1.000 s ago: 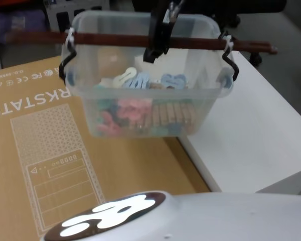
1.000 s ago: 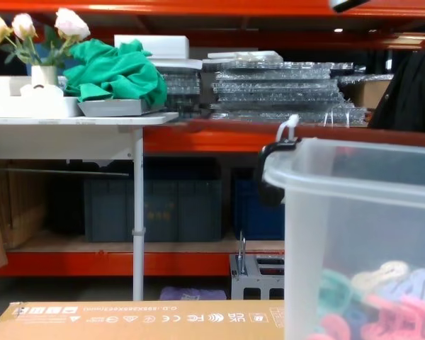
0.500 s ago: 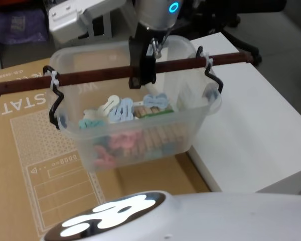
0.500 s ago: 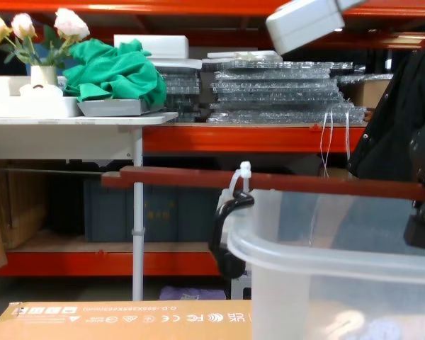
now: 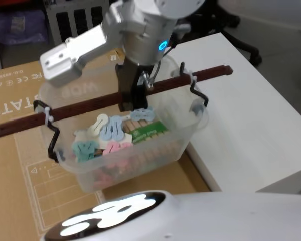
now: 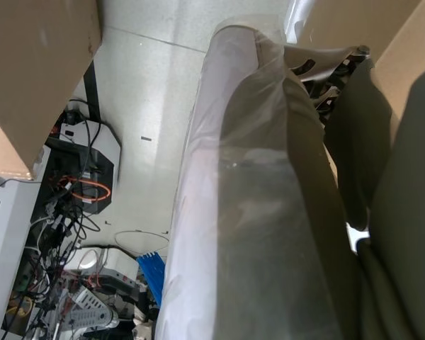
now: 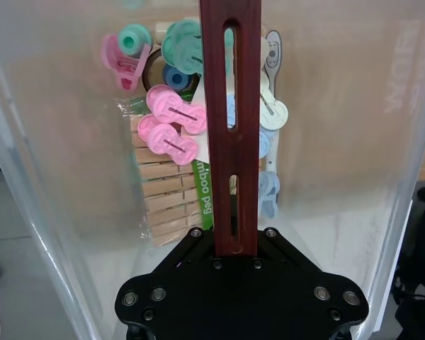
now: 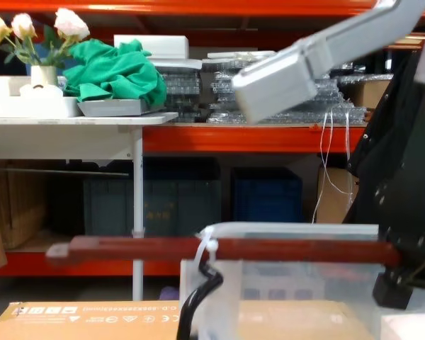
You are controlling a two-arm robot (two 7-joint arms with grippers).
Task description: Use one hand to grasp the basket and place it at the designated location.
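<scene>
The basket (image 5: pixel 166 144) is a translucent tub with a brown wooden bar (image 5: pixel 80 110) tied across its black wire handles. Coloured clips and wooden pegs (image 5: pixel 113 133) lie inside it. My right gripper (image 5: pixel 132 103) reaches down from above and is shut on the middle of the bar. The tub hangs tilted over the cardboard box (image 5: pixel 15 95); I cannot tell whether it touches the box. The right wrist view looks down the bar (image 7: pixel 232 85) from the right gripper (image 7: pixel 235 244) onto the clips (image 7: pixel 171 127). In the chest view the basket (image 8: pixel 297 283) and bar (image 8: pixel 269 249) are low, with the right gripper (image 8: pixel 400 276) at the right.
A white table (image 5: pixel 251 115) stands to the right of the cardboard box, its edge just under the basket's right end. Ahead, orange shelving holds dark blue crates (image 8: pixel 156 205), and a white side table (image 8: pixel 78 120) carries flowers and green cloth.
The right arm has carried the basket leftward, nearer to me and lower, from the white table's edge to over the cardboard box. The bar now is turned with its left end nearer to me.
</scene>
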